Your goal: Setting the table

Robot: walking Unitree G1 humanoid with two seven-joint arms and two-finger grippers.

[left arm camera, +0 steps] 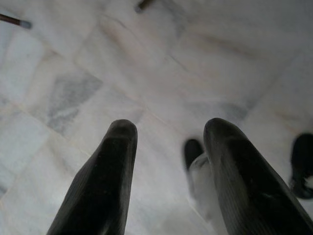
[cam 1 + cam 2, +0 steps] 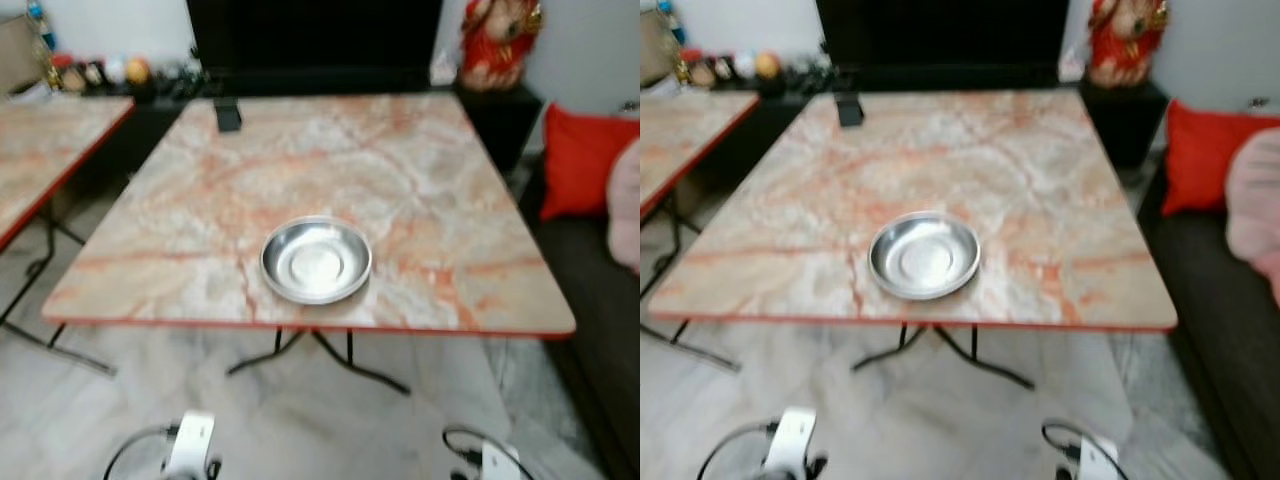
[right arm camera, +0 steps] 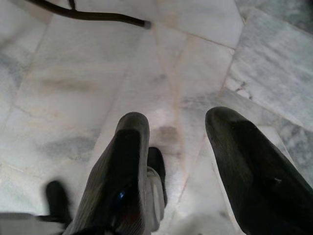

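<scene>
A round steel plate (image 2: 316,260) lies near the front edge of a marble-patterned folding table (image 2: 400,170) with a red rim. Both arms hang low in front of the table; the white wrists show at the lower edge of the eye views. My left gripper (image 1: 168,132) is open over the pale marble floor, nothing between its black fingers (image 1: 110,166). My right gripper (image 3: 178,122) is open too, pointing down at the floor tiles, and holds nothing.
A second similar table (image 2: 50,140) stands at the left. A dark cabinet with small items and a red figurine (image 2: 497,40) runs behind. A dark sofa with a red cushion (image 2: 580,160) sits right. Black table legs (image 2: 330,365) splay underneath. A small dark object (image 2: 228,115) sits at the table's far edge.
</scene>
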